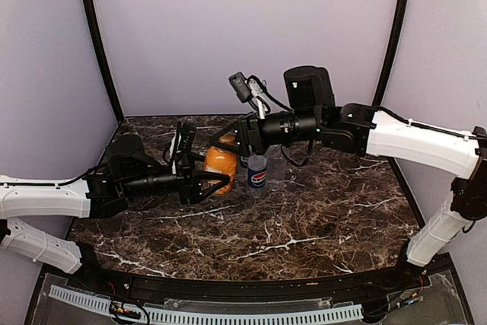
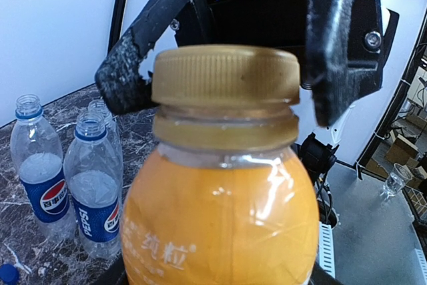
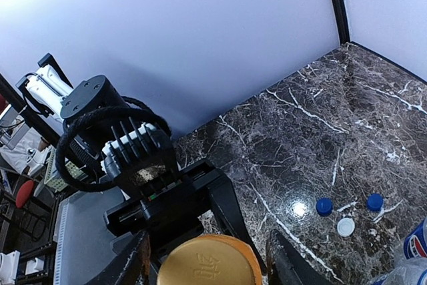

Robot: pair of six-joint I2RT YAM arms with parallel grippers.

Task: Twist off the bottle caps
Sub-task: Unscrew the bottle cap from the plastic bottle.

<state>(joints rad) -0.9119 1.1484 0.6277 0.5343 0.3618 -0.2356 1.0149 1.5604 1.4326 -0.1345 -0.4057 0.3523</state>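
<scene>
The short orange bottle (image 1: 221, 162) is held upright in the air with my left gripper (image 1: 217, 175) shut on its body. It fills the left wrist view, where its gold cap (image 2: 225, 75) sits on the neck. My right gripper (image 3: 209, 258) hangs over the cap (image 3: 209, 263), open, one finger (image 2: 127, 75) on each side. Only narrow gaps show between the cap and the fingers. Two blue caps (image 3: 323, 206) (image 3: 375, 201) and a white cap (image 3: 345, 227) lie loose on the marble.
Two Pepsi bottles (image 2: 41, 171) (image 2: 93, 188) and a clear bottle (image 2: 101, 115) stand uncapped just right of the orange bottle, as the top view shows (image 1: 257, 174). The enclosure's back wall (image 1: 243, 36) is close behind. Dark marble table (image 1: 304, 218) stretches toward the near edge.
</scene>
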